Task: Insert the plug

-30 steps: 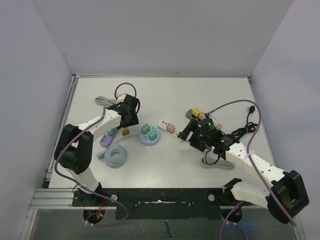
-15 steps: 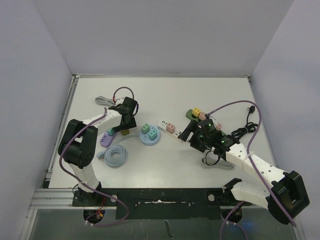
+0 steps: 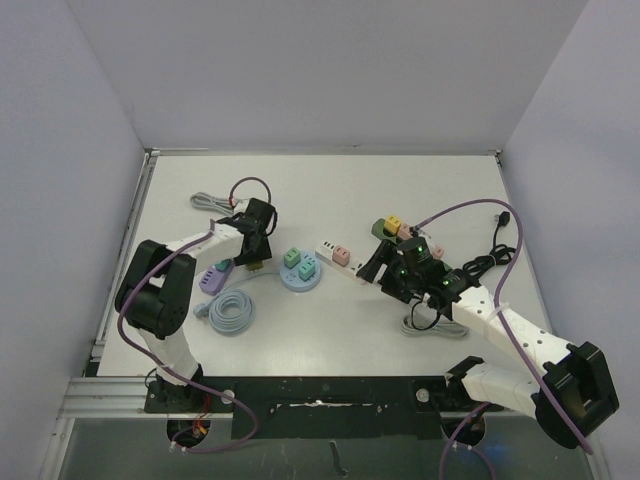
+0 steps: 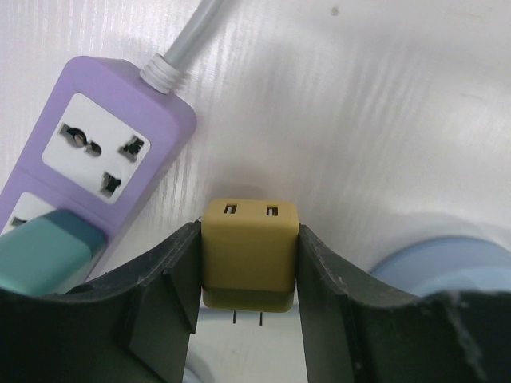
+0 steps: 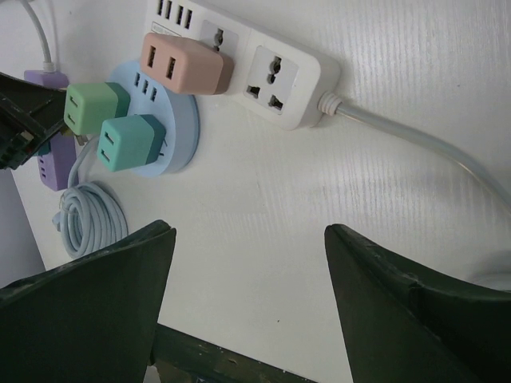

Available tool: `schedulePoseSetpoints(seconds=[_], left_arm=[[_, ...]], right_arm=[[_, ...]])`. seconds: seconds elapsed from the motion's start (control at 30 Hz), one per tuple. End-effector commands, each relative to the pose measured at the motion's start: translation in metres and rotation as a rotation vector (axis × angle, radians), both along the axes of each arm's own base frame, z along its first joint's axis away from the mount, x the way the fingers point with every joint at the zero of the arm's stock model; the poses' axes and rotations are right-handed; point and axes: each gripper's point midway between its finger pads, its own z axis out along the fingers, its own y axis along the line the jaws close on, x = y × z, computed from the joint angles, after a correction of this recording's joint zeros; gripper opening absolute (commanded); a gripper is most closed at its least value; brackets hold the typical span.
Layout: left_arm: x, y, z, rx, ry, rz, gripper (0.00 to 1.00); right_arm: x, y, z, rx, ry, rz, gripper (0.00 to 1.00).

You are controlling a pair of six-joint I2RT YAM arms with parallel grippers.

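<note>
My left gripper (image 3: 254,257) is shut on a mustard-yellow plug (image 4: 249,251), held just above the table; two thin prongs show at its underside. It hangs between the purple power strip (image 4: 96,155), to its left, and the round light-blue socket hub (image 4: 447,267), to its right. The purple strip (image 3: 214,277) carries a teal plug (image 4: 44,251), and one of its sockets is free. My right gripper (image 5: 249,231) is open and empty above bare table near the white power strip (image 5: 271,68).
The round hub (image 5: 182,136) holds a green plug (image 5: 92,108) and a teal plug (image 5: 128,142). The white strip holds a pink plug (image 5: 184,64). Plugs sit in a green power strip behind my right arm. A coiled pale cable (image 3: 232,312) lies front left, and black cables (image 3: 482,264) lie right.
</note>
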Motion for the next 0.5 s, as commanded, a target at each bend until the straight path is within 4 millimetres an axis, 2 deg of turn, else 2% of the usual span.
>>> schedulePoseSetpoints(seconds=[0.0, 0.1, 0.23, 0.37, 0.47], left_arm=[[0.014, -0.032, 0.077, -0.090, -0.247, -0.157, 0.32], [0.002, -0.068, 0.118, -0.143, -0.402, -0.376, 0.32], [-0.030, -0.119, 0.168, -0.249, -0.622, -0.693, 0.32], [-0.059, -0.139, 0.194, -0.343, -0.801, -0.883, 0.32], [-0.084, -0.150, 0.199, -0.365, -0.922, -1.076, 0.31]], right_arm=[[0.022, 0.011, 0.048, 0.022, -0.139, 0.105, 0.77], [0.027, 0.017, 0.067, 0.044, -0.185, 0.214, 0.78], [0.023, 0.032, 0.095, 0.093, -0.263, 0.404, 0.78], [0.014, 0.044, 0.120, 0.122, -0.323, 0.559, 0.77], [0.010, 0.048, 0.131, 0.133, -0.349, 0.632, 0.77]])
